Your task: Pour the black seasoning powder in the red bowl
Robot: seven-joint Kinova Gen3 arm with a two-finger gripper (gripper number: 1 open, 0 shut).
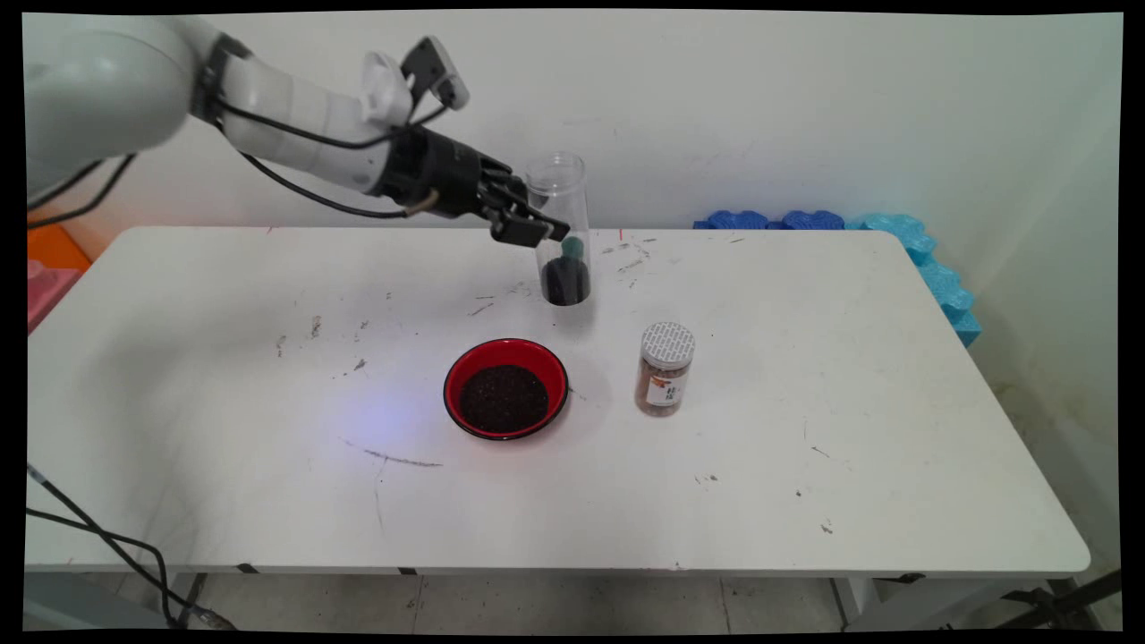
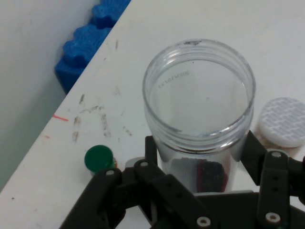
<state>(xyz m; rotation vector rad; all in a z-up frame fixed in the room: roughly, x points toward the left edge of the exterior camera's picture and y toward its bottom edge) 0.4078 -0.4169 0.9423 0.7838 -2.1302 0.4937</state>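
My gripper [image 1: 547, 234] is shut on a tall clear jar [image 1: 560, 192] near the table's far edge. The jar stands upright with its mouth open, and a dark mass [image 1: 565, 282] lies at its bottom. I cannot tell whether its base touches the table. In the hand view the jar [image 2: 200, 81] fills the middle, with the gripper [image 2: 200, 145] closed round it and a finger [image 2: 251, 149] pressed to either side. A small green-capped thing [image 2: 99, 158] stands on the table just beyond the jar; it shows through the glass as a green cap [image 1: 573, 247].
A red bowl [image 1: 555, 358] holding dark grains sits nearer the front of the white table [image 1: 805, 465]. Right of it stands a small brown spice jar [image 1: 664, 380] with a white lid [image 2: 283, 121]. Blue foam pieces [image 1: 921, 255] lie along the far right edge.
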